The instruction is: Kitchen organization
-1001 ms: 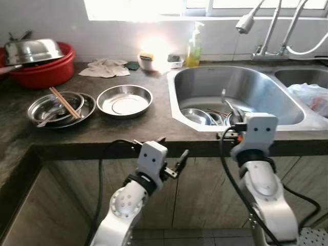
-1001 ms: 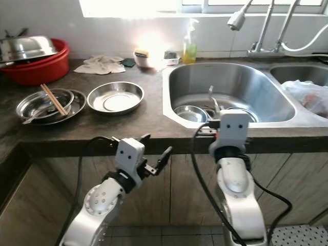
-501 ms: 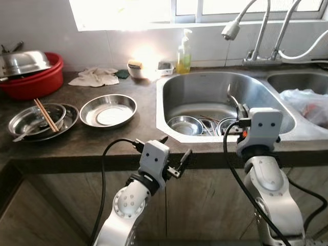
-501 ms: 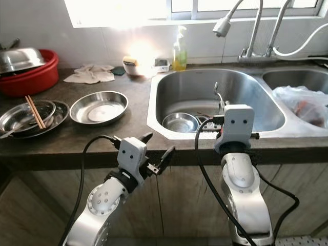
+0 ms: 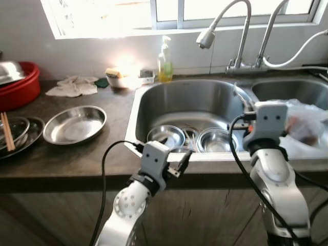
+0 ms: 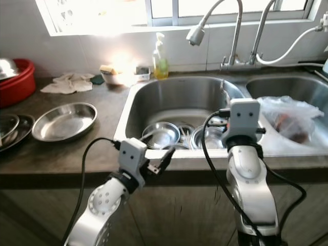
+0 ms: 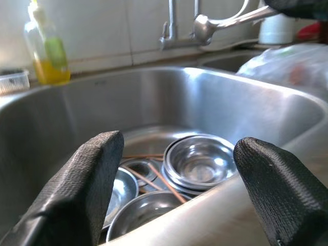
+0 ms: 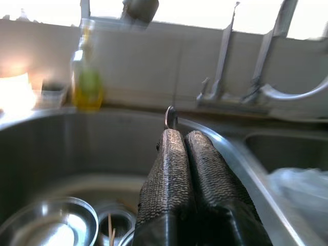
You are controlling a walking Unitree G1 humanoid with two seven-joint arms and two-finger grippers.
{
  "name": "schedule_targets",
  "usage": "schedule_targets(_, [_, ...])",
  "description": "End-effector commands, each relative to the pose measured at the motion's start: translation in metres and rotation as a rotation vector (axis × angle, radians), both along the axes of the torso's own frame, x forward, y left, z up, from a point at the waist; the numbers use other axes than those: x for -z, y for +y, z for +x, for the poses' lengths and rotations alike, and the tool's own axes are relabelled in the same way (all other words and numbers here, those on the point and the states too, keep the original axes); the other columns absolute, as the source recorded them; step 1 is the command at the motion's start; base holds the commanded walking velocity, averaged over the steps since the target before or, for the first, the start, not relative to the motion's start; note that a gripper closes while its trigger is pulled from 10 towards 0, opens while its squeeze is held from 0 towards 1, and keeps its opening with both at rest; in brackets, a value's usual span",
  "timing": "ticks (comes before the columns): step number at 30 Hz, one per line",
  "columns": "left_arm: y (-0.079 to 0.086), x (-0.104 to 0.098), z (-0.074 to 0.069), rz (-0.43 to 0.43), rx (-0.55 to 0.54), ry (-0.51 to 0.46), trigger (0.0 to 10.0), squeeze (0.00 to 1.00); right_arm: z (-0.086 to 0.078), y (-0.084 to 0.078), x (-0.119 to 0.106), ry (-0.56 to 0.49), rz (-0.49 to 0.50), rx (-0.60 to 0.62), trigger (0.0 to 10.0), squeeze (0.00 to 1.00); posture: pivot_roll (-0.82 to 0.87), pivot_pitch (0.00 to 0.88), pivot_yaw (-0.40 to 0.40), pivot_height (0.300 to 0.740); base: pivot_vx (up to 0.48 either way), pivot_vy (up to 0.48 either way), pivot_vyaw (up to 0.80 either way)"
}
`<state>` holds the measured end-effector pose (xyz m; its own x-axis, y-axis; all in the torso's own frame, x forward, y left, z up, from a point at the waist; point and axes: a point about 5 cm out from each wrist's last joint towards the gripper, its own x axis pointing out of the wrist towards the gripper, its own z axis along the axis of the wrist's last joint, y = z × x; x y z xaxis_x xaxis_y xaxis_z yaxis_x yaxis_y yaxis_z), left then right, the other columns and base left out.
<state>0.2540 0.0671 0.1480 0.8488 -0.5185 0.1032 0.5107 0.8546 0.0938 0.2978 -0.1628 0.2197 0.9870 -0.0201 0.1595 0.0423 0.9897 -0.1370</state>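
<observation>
Your left gripper (image 7: pixel 169 189) is spread wide with nothing between the pads, hanging at the front lip of the sink (image 5: pixel 137 110), low centre of the head view. Your right gripper (image 8: pixel 192 169) is clenched tight, and a thin metal piece — likely a spoon handle (image 8: pixel 170 117) — pokes up from between its fingertips, so read it as pinching that utensil above the basin, right of centre. Moving outward: the steel bowls (image 5: pixel 166 136) sit clustered on the sink floor in mid-frame, with a couple of thin chopsticks (image 7: pixel 163 180) lying across them. On the counter at left rests a shallow steel plate (image 5: pixel 75 124), more stacked dishes (image 5: pixel 18 133) at the far left edge with another pair of chopsticks (image 5: pixel 6 131) laid over them, and a red basin (image 5: pixel 20 86) in the upper left. A soap bottle (image 5: pixel 164 65) stands behind the sink, the faucet (image 5: pixel 207 37) arches across the upper centre, and a plastic bag (image 5: pixel 303 123) fills the second basin at right. Watch yourself here — the pinch on that handle looks thin, and a tilt or bump against the rim could let it slide out and clatter into the bowls. The open left fingers sit close to the sink edge, so a careless reach could catch the lip or knock the nested bowls askew.
</observation>
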Motion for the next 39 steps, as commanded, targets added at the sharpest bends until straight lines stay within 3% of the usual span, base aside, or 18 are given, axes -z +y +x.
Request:
schedule_targets(1, [0.000,-0.001,0.002,0.003,-0.011,0.004,10.0,0.00,0.006,-0.006,-0.001,0.027,-0.010,0.013,10.0,0.00,0.01,0.052,-0.014,0.740,0.000,0.000,0.00])
schedule_targets(11, [0.000,0.002,-0.002,0.004,-0.010,0.019,10.0,0.00,0.043,-0.017,-0.002,0.217,-0.148,-0.053,10.0,0.00,0.02,0.068,-0.025,0.740,0.000,0.000,0.00])
schedule_targets(19, [-0.002,0.002,-0.007,-0.001,-0.012,0.027,10.0,0.00,0.064,-0.016,0.014,0.365,-0.148,-0.101,10.0,0.00,0.04,0.088,-0.041,0.740,0.000,0.000,0.00])
schedule_targets(27, [-0.002,0.002,-0.013,0.000,-0.010,0.037,10.0,0.00,0.073,-0.016,0.034,0.504,-0.157,-0.134,10.0,0.00,0.05,0.118,-0.051,0.740,0.000,0.000,0.00])
schedule_targets(39, [-0.002,0.002,-0.024,-0.003,0.005,0.066,10.0,0.00,0.081,-0.014,0.046,0.554,-0.143,-0.155,10.0,0.00,0.06,0.142,-0.050,0.740,0.000,0.000,0.00])
